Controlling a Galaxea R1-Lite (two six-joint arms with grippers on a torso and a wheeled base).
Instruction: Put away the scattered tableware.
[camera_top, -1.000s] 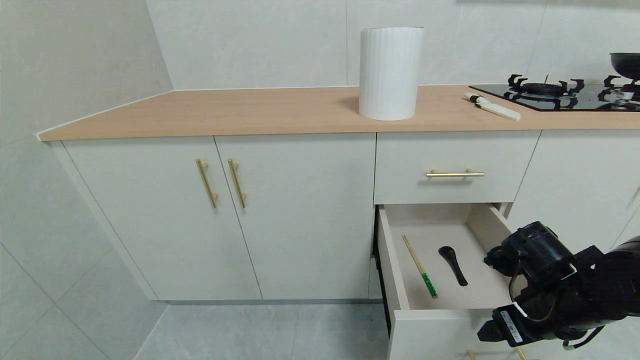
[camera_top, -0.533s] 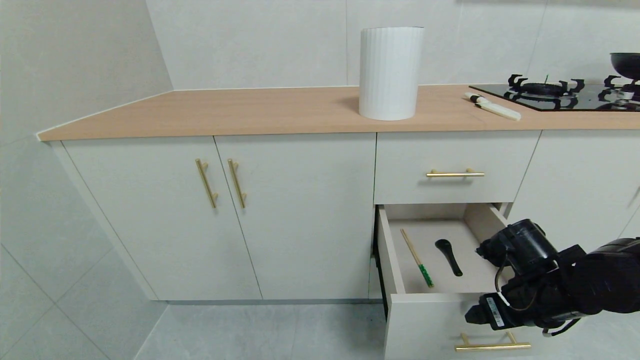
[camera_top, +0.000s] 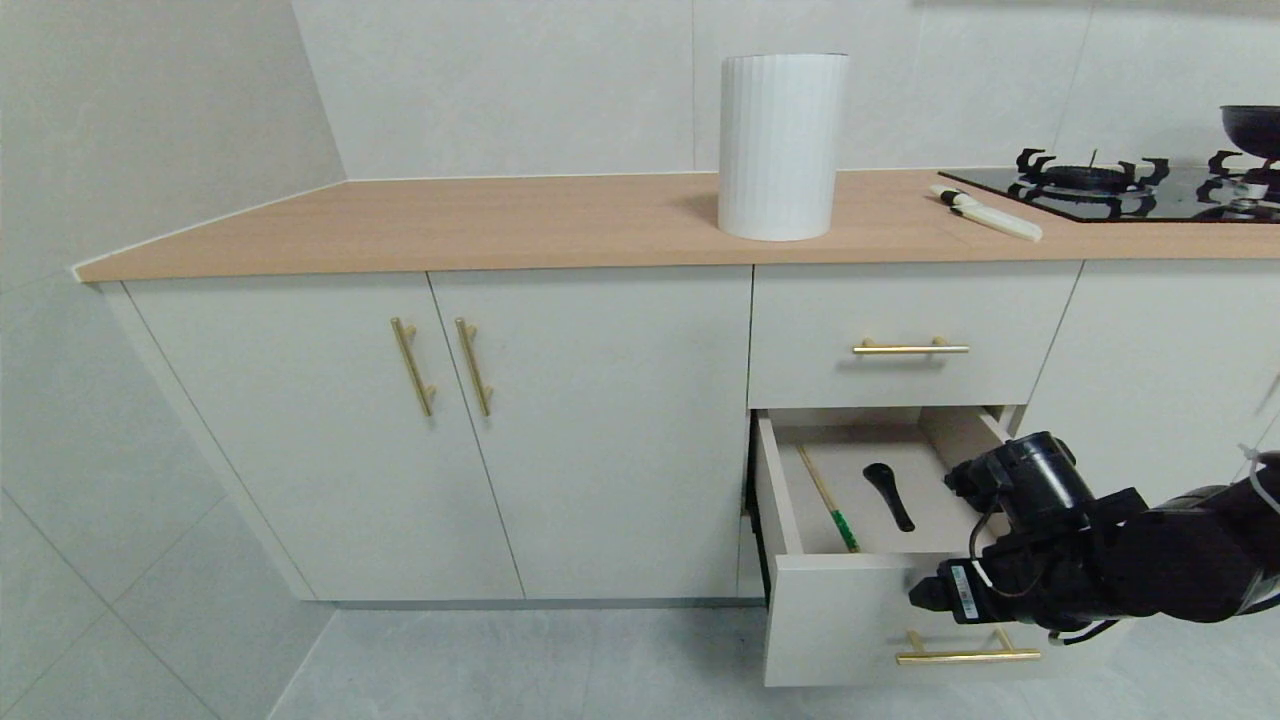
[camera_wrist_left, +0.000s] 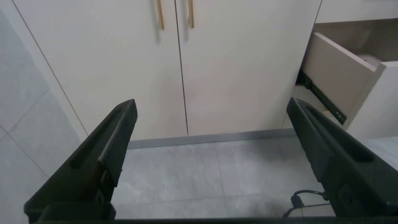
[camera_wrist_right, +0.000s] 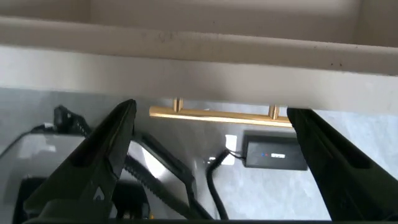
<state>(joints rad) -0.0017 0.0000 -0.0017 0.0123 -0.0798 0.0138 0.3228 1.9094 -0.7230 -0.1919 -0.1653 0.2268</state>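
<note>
The lower drawer (camera_top: 835, 620) stands partly open. Inside lie a pair of wooden chopsticks with green ends (camera_top: 826, 492) and a black spoon (camera_top: 888, 493). A white-handled knife (camera_top: 986, 213) rests on the wooden counter near the stove. My right gripper (camera_top: 932, 596) is against the drawer front, just above its brass handle (camera_top: 968, 656). In the right wrist view that gripper (camera_wrist_right: 210, 112) is open, with the handle (camera_wrist_right: 224, 113) spanning the gap between its fingers. My left gripper (camera_wrist_left: 210, 109) is open and holds nothing, low over the floor in front of the cabinet doors (camera_wrist_left: 180, 56).
A tall white ribbed container (camera_top: 781, 146) stands on the counter (camera_top: 450, 225). The black gas stove (camera_top: 1120, 192) is at the far right. The upper drawer (camera_top: 908, 335) is closed. Double cabinet doors (camera_top: 440, 440) are shut at left. The grey tiled floor (camera_top: 500, 665) lies below.
The lower drawer has slid inward toward the cabinet, with my right gripper moving in along with its front. The chopsticks and spoon went in with it.
</note>
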